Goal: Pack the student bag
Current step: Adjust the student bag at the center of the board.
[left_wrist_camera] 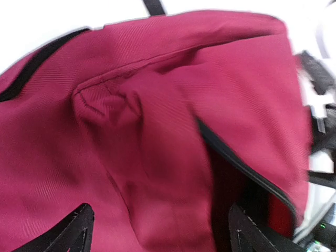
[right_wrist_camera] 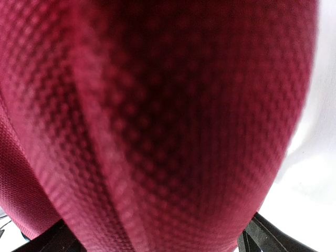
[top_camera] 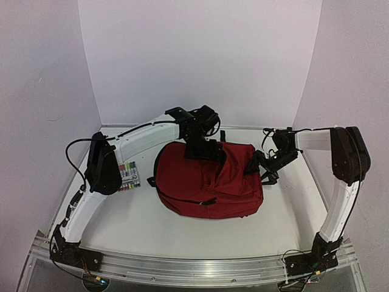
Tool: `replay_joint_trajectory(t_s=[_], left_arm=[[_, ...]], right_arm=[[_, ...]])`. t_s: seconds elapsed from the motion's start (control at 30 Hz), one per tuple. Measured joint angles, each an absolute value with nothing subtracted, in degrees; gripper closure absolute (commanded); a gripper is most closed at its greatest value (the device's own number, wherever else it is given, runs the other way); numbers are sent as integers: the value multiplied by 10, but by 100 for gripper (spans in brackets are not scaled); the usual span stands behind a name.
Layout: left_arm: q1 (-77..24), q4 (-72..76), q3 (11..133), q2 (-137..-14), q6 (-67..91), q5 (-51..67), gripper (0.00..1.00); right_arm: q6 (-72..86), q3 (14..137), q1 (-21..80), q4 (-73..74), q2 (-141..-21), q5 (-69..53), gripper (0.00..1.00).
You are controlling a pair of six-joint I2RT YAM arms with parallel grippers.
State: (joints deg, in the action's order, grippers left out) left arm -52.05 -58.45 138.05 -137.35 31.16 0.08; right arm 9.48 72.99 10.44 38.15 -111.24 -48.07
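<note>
Obs, L to R: flat pack of multicoloured marker pens (top_camera: 127, 176) on white table (top_camera: 121, 225) nr its left edge, beside L arm, not yet packed. L gripper (top_camera: 202, 149) hangs over far top of dark red fabric backpack (top_camera: 200, 185). Its black fingers (left_wrist_camera: 79, 228) are spread wide, nothing held, red cloth just below. Backpack lies flat at table centre, black-edged zip mouth (left_wrist_camera: 239, 181) gaping part-way on its right side. R gripper (top_camera: 258, 165) at backpack's right flank, jaws wide w/ red fabric bulging between; no firm pinch evident. Step, prob.: getting main compartment open for loading. Next: one gripper needs to pinch flap edge & lift, other to fetch pens; loose cloth may slip or sag shut
</note>
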Motion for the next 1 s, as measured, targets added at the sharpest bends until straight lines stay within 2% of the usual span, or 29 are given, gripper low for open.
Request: replay_joint_trajectory(t_s=[0.07,0.13,0.47,0.83,1.0], left_arm=[[-521,-585,1388,-1396,315,-14,1],[-521,-585,1393,-1411,319,-33,0],[-521,-560,1402,-1419,327,-88,0],[-520,-620,1444,-1430,358,-153,1],[-514,-650,1416,-1418,365,-161,6]], right_arm=[[95,730,104,382,-1112,-481,4],[95,730,104,382,-1112,-481,4],[95,730,104,382,-1112,-479,2],[94,730,104,382,-1112,-476,2],[93,730,104,381,-1112,-476,2]])
